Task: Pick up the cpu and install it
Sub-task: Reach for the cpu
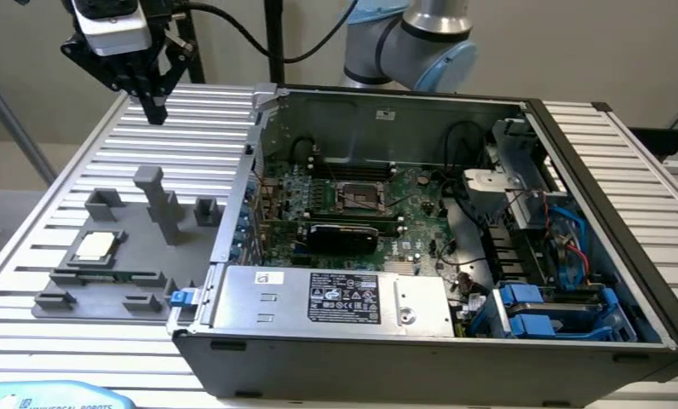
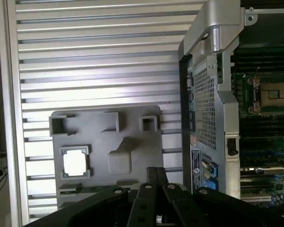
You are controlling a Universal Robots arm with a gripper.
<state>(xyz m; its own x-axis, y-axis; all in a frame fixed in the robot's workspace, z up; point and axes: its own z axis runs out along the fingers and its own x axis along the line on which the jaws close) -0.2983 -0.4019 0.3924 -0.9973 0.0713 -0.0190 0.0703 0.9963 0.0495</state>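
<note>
In the exterior view, the claw (image 1: 155, 111) hangs clenched and empty over the far left of the ribbed desk (image 1: 43, 341), well apart from the cpu (image 1: 94, 247). The cpu lies flat, metal top up, in a seat of the grey fixture (image 1: 94, 296), left of the open computer case (image 1: 430, 366).

In the wrist view, the claw (image 2: 157, 175) is near the fixture's (image 2: 132, 125) edge. The cpu (image 2: 75, 163) is square, with no long axis, and its edges are parallel to the fixture's.

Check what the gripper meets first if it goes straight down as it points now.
The shut gripper points down near the edge of the grey fixture: probably that, maybe the ribbed table beside it; depth is unclear. The cpu lies off that line.
</note>
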